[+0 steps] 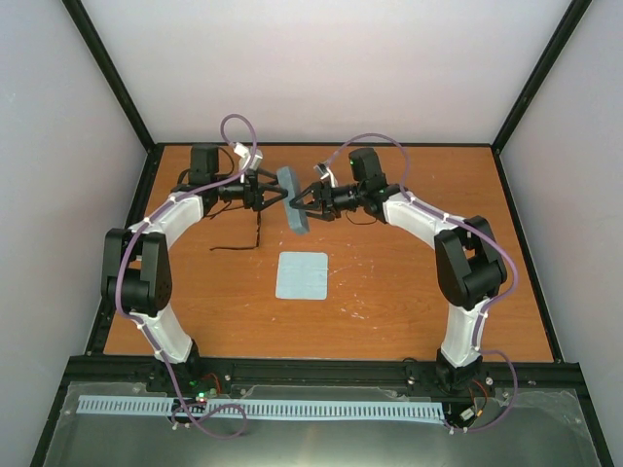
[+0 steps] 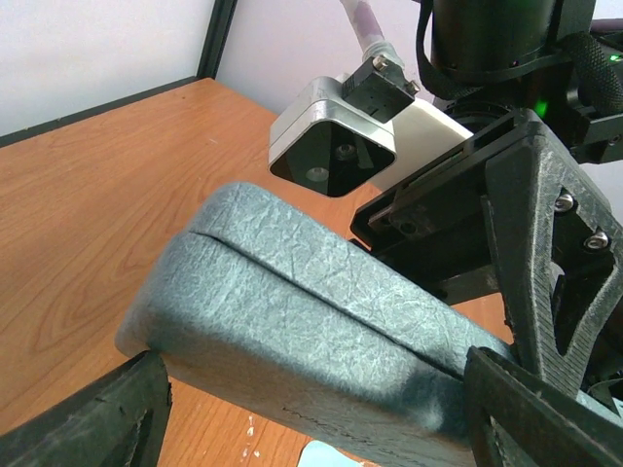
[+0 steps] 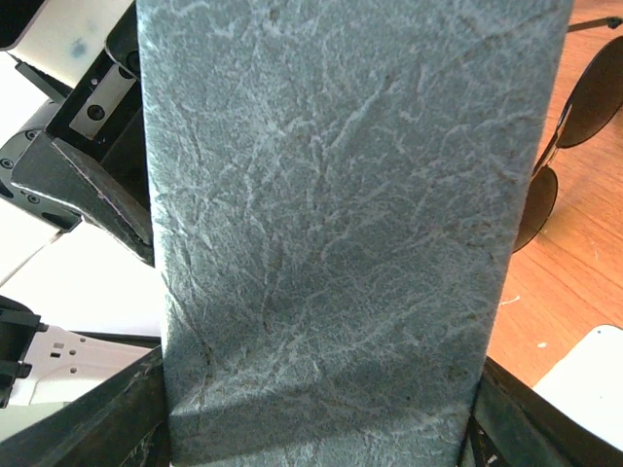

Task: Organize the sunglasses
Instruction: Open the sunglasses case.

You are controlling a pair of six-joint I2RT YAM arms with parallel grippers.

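The grey-blue case (image 1: 292, 212), closed, is held above the table at the back centre, between both grippers. My left gripper (image 1: 269, 198) is shut on it from the left, and my right gripper (image 1: 306, 205) is shut on it from the right. The case fills the left wrist view (image 2: 321, 321), with a finger (image 2: 545, 409) at each end, and the right wrist view (image 3: 341, 224). The sunglasses (image 1: 255, 233), thin and dark, lie on the table below the left gripper. Their dark lenses show at the right edge of the right wrist view (image 3: 576, 102).
A flat light-blue square cloth (image 1: 301, 275) lies on the wooden table (image 1: 409, 282) in front of the case; a corner of it shows in the right wrist view (image 3: 589, 375). Black frame rails edge the table.
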